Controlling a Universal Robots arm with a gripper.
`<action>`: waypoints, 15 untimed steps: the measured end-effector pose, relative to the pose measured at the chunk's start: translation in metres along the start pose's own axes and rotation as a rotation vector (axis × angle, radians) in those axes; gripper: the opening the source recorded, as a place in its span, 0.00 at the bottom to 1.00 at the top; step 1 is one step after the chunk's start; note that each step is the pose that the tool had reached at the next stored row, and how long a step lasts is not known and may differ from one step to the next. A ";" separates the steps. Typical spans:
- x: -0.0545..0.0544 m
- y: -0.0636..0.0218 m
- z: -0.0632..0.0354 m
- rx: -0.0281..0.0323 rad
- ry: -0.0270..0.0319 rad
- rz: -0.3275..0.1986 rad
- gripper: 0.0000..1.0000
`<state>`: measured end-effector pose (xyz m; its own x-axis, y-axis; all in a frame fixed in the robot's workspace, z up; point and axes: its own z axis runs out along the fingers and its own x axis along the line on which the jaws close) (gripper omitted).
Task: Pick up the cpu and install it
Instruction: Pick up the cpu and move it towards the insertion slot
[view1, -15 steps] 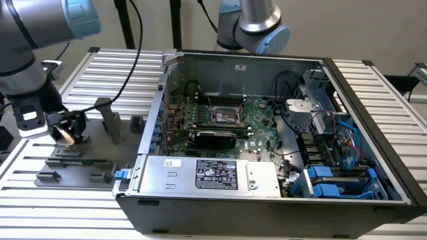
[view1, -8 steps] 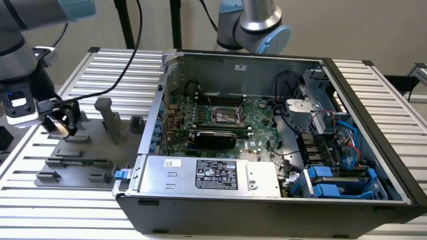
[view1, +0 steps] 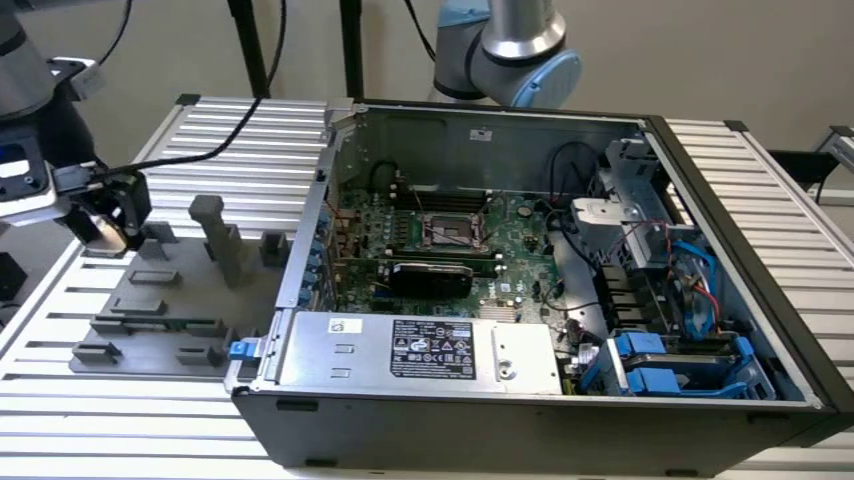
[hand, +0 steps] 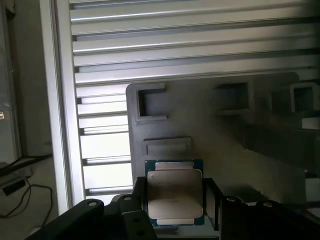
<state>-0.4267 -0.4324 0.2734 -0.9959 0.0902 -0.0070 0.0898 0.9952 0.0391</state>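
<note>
Exterior view
Gripper (view1: 110, 225): at the exterior view's far left, above the left edge of the grey fixture (view1: 160, 300).
Cpu (view1: 106, 237): a small pale piece between the gripper's dark fingers, clear of the fixture's top.
Fixture: lies on the slatted table (view1: 254, 125), just beside the case (view1: 534, 410).
Case: open, its board facing up.
Socket (view1: 447, 232): on the board inside the case, well apart from the gripper.
Arm (view1: 514, 45): a grey and blue joint behind the case.

Wrist view
Gripper (hand: 174, 200): clamped on the cpu, one dark finger (hand: 138, 202) against each side.
Cpu (hand: 174, 192): silvery top plate facing the camera, rim showing around it.
Fixture (hand: 225, 135): beyond the cpu, with square pockets and raised blocks.
Table (hand: 175, 40): pale slats past the fixture.
</note>
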 end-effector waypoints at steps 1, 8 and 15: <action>-0.001 0.0002 -0.0044 0.0000 -0.0001 0.000 0.55; -0.010 0.0023 -0.0361 0.0000 0.0004 -0.005 0.55; -0.030 0.0053 -0.0679 -0.0049 0.0033 -0.015 0.55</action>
<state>-0.3970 -0.4324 0.3417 -0.9971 0.0754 -0.0043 0.0752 0.9962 0.0440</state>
